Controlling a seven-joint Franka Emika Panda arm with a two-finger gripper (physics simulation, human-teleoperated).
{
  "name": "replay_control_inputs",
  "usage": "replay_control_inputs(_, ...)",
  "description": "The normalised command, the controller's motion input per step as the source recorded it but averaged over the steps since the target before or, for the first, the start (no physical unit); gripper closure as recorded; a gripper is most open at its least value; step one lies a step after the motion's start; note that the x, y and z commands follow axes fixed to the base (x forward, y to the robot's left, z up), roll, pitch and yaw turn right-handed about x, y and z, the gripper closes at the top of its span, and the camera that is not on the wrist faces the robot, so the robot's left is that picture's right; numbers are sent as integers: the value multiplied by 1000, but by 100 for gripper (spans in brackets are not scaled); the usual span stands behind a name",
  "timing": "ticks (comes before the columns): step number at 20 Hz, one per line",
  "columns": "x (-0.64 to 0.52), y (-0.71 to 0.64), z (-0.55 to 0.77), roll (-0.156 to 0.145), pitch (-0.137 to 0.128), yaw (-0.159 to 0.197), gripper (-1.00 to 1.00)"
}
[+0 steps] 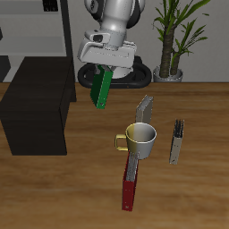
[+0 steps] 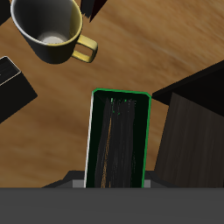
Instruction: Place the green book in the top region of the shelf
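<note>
In the exterior view, the shelf (image 1: 38,103) stood as a large matte black cabinet on the table (image 1: 201,192), with its top surface bare. Just beside its upper corner, the gripper (image 1: 106,70) hung above the table with its jaws clenched on the green book (image 1: 102,88). The book was held clear of the table surface, tilted slightly off vertical, its lower end near the shelf's top edge but apart from it. In the wrist view, the green book (image 2: 119,140) extended away from the gripper, with the shelf (image 2: 192,114) close alongside it.

Nearer the table's front edge, a dark red book (image 1: 131,183) lay on the wood. A pale mug (image 1: 139,139) with a yellow handle stood just behind it, and a grey book (image 1: 144,111) stood upright behind the mug. A second grey book (image 1: 177,141) stood beside the mug, apart from it. A potted plant (image 1: 172,40) stood at the back.
</note>
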Motion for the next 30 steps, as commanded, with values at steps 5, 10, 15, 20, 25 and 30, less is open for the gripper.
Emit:
replay_control_inputs(5, 99, -21, -182, -80, -3, 39, 100)
replay_control_inputs(10, 84, 21, -208, -75, -37, 63, 100)
replay_control_inputs(15, 82, 16, -142, -92, -31, 24, 100)
replay_control_inputs(20, 48, 65, -129, -151, -43, -12, 100)
replay_control_inputs(25, 6, 189, -181, -67, -31, 25, 100)
replay_control_inputs(30, 38, 72, -169, -61, -1, 35, 100)
